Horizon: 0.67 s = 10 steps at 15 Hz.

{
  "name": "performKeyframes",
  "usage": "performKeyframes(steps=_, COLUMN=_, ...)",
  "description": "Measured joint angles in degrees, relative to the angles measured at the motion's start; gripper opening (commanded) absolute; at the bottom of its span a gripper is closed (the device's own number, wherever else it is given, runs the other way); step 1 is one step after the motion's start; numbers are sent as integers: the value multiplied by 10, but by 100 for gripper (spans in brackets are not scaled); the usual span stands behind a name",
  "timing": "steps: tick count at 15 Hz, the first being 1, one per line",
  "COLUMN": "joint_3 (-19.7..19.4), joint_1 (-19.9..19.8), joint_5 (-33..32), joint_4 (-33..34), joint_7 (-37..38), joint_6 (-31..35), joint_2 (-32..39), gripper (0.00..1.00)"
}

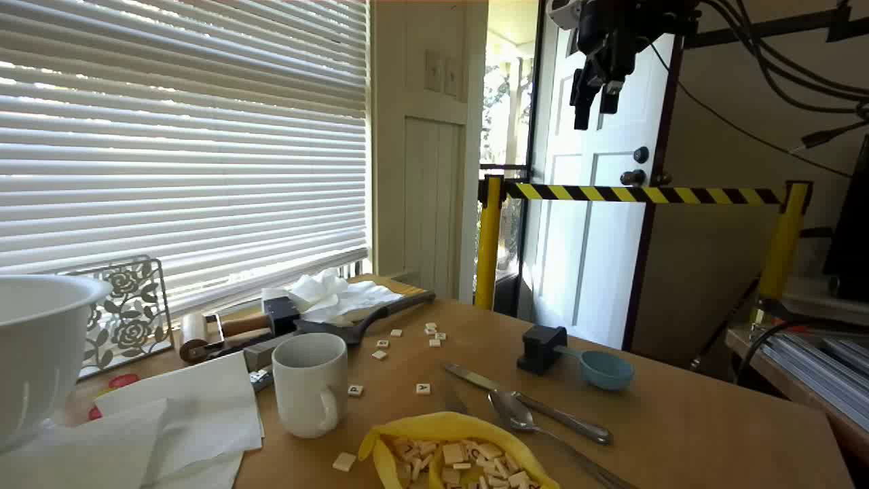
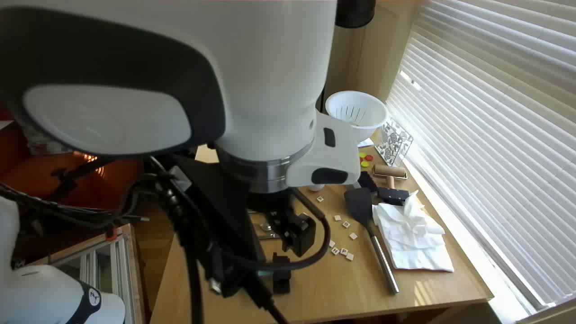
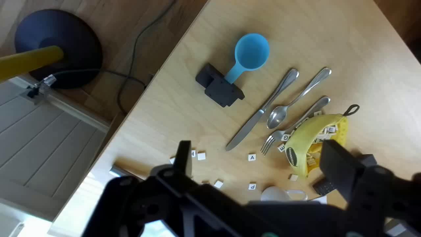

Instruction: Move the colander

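The colander is a large white plastic bowl with narrow slits and a wide rim. In an exterior view the colander (image 1: 41,353) is cut off at the left edge. In an exterior view the colander (image 2: 371,118) stands upright at the far end of the table, near the window. It is out of the wrist view. My gripper (image 1: 595,115) is high above the table, far from the colander. In the wrist view the gripper (image 3: 258,144) has its fingers wide apart with nothing between them.
A white mug (image 1: 309,387) and white paper (image 1: 204,407) are near the colander. A metal rose holder (image 2: 393,141) stands beside it. A banana pouch (image 3: 301,141) with letter tiles, a knife (image 3: 245,131), a blue scoop (image 3: 252,52) and a spatula (image 2: 360,204) lie on the table.
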Motion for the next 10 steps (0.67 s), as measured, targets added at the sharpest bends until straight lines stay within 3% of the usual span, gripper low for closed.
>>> performKeyframes(steps=5, joint_3=8, joint_1=-5, joint_5=0, joint_4=0, joint_7=0, joint_6=0, joint_2=0, gripper=100)
performKeyframes(steps=10, joint_3=76, joint_1=22, joint_5=75, joint_4=-1, joint_7=10, joint_6=-25, joint_2=7, gripper=100)
